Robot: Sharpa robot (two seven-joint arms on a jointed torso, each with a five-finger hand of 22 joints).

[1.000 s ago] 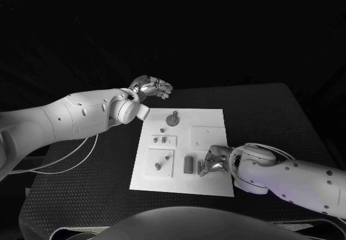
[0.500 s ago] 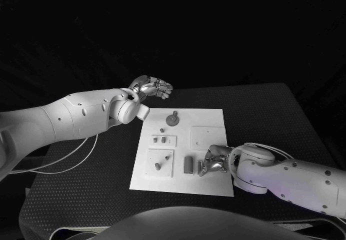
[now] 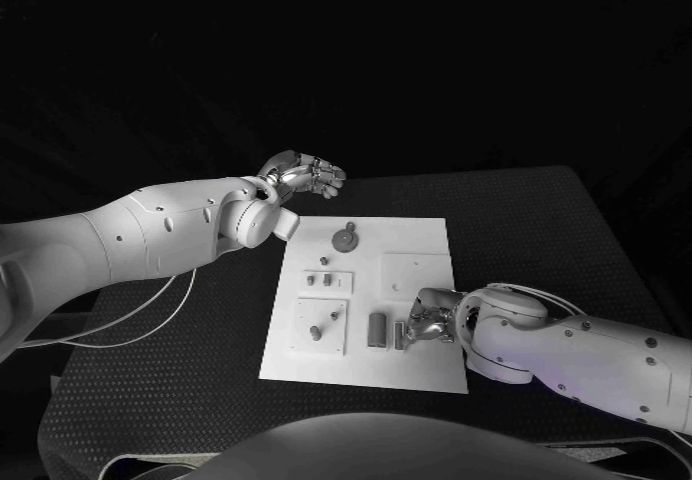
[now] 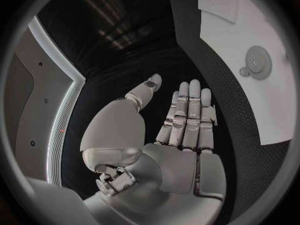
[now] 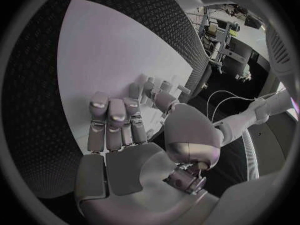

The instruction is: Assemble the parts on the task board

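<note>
The white task board (image 3: 418,240) lies in the middle of the black table. On it are a round gear (image 3: 345,238), small parts (image 3: 329,280), pegs on a raised plate (image 3: 323,322) and a dark cylinder on its side. My right hand (image 3: 427,320) is low over the board's near right part, just right of the cylinder, fingers bent toward the board (image 5: 106,50), with nothing seen in its grasp (image 5: 125,130). My left hand (image 3: 303,176) hovers beyond the board's far left corner, fingers slightly bent and close together, holding nothing. The gear (image 4: 257,62) shows past it.
Black textured table (image 3: 534,220) surrounds the board, with bare room to its right and far side. A thin cable (image 3: 152,320) hangs under my left arm. A small bar and the dark cylinder lie just past my right fingertips.
My right hand has crept slightly right, away from the dark cylinder. The left arm has stayed still.
</note>
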